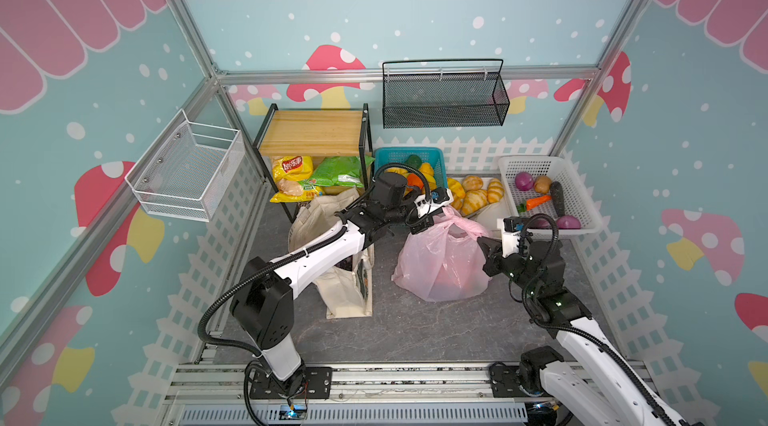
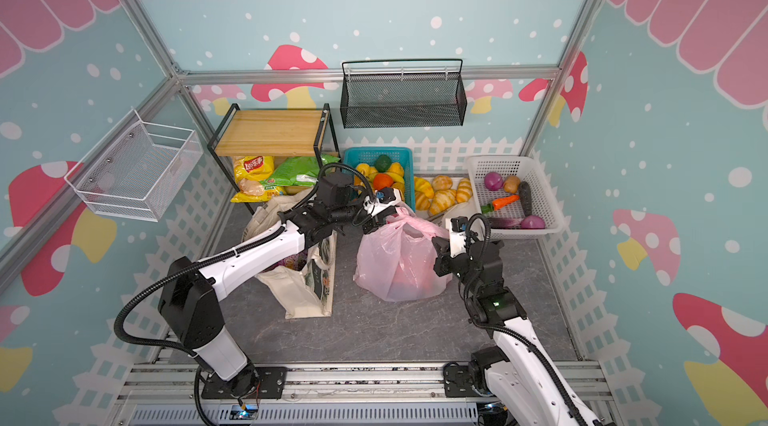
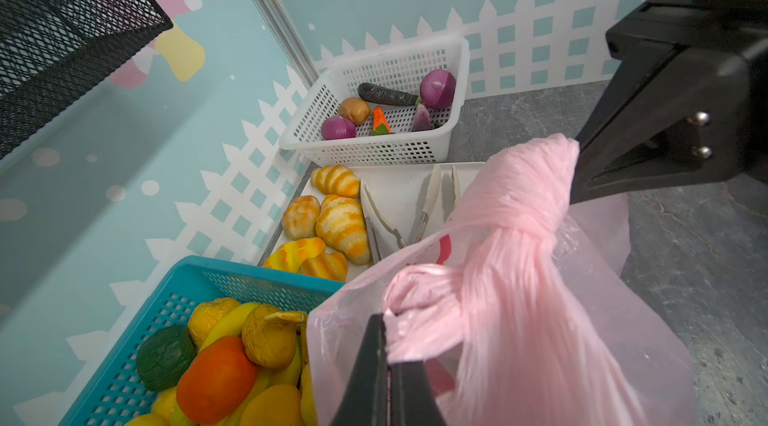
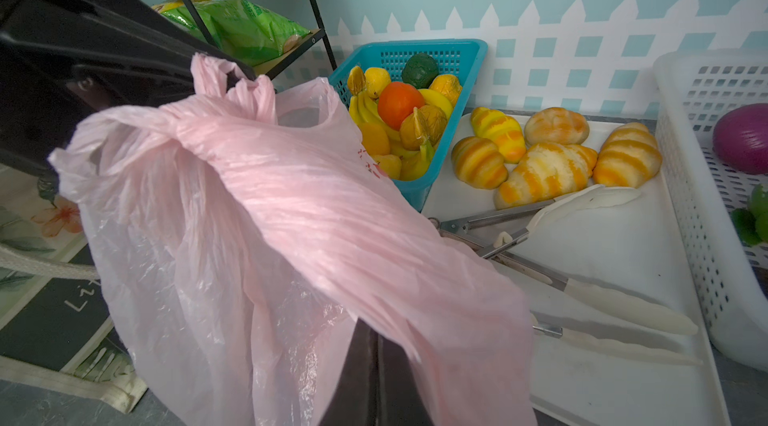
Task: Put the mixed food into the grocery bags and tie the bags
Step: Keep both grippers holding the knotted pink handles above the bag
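The pink plastic grocery bag stands mid-floor, its two handles crossed into a twist. My left gripper is shut on one handle at the bag's top, toward the back. My right gripper is shut on the other handle at the bag's right. Something red shows dimly through the film. The cream canvas tote stands left of it, partly under my left arm, with a bit of purple showing in its mouth. The rest of the mixed food is hidden.
A wooden shelf rack at the back left holds a yellow chip packet and a green packet. Behind the pink bag are a teal fruit basket, a white tray with bread and tongs, and a white vegetable basket.
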